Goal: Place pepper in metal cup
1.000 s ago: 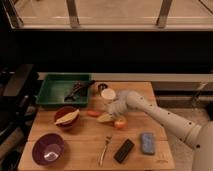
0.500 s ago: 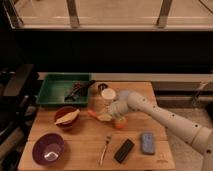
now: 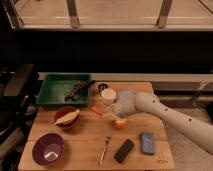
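Note:
The pepper [image 3: 96, 111], small and orange-red, is held in the gripper's fingertips above the wooden table [image 3: 85, 135]. The gripper [image 3: 111, 115] is raised over the table at the pepper's right end, between it and a round yellow-orange fruit [image 3: 120, 123]. The arm [image 3: 160, 112] reaches in from the right. The metal cup [image 3: 102, 87], small and dark, stands behind a white cup [image 3: 108, 95] near the table's back edge, beyond the gripper.
A green tray [image 3: 52, 97] holding dark utensils sits at the back left. A red bowl [image 3: 67, 119] with a pale item and a purple bowl [image 3: 48, 148] are at the left. A fork [image 3: 105, 149], a black bar [image 3: 124, 150] and a blue sponge [image 3: 147, 143] lie in front.
The arm has gone up, bringing the gripper higher above the table. The pepper has moved up with the gripper; the fruit and cups have not visibly moved.

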